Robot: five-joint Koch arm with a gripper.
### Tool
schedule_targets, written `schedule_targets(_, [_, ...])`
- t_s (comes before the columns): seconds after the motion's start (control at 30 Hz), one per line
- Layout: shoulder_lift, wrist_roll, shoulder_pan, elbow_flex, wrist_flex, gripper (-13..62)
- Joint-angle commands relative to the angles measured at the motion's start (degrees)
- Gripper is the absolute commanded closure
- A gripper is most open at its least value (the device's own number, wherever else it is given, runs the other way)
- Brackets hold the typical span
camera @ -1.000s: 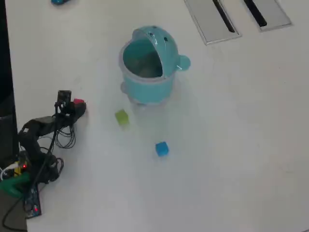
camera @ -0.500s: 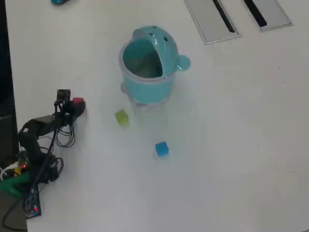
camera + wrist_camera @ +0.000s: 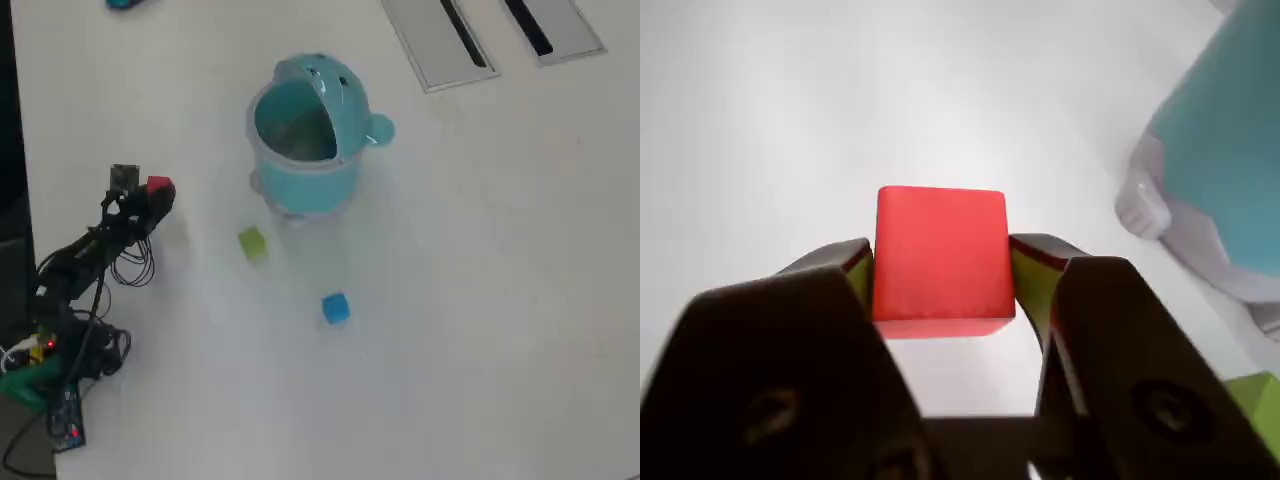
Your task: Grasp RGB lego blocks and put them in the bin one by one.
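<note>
My gripper (image 3: 942,262) is shut on the red lego block (image 3: 940,255), one dark finger pressed against each side of it, above the white table. In the overhead view the gripper (image 3: 160,193) holds the red block (image 3: 159,185) at the left, well left of the teal bin (image 3: 305,140). The bin stands upright with its hooded lid tipped back and its mouth showing; its side (image 3: 1230,170) fills the right edge of the wrist view. The yellow-green block (image 3: 252,242) lies in front of the bin, and its corner (image 3: 1258,398) shows at the wrist view's lower right. The blue block (image 3: 335,308) lies further forward.
Two flat grey panels (image 3: 440,40) with black slots lie at the top right of the white table (image 3: 480,300). A small teal thing (image 3: 122,3) sits at the top left edge. The arm's base and cables (image 3: 60,350) crowd the lower left, beside the table's dark left edge.
The gripper has risen and moved toward the top of the overhead view, carrying the red block with it. The other two blocks and the bin have not moved.
</note>
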Motion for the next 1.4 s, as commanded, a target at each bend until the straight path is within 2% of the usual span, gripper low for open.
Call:
schedule_targets(0.0, [2.37, -0.09, 0.0, -6.15, -0.09, 36.7])
schedule_targets(0.43, [4.39, 6.68, 6.42, -19.78, -0.97, 36.7])
schedule_targets(0.53, [1.58, 9.14, 8.17, -26.98, -0.88, 36.7])
schedule_targets(1.17, [-12.13, 13.71, 12.3, -45.7, -4.75, 36.7])
schedule_targets(1.23, [-16.44, 16.0, 14.68, -53.7, -4.75, 36.7])
schedule_targets(1.37, [-19.42, 17.4, 16.44, -58.97, -4.66, 36.7])
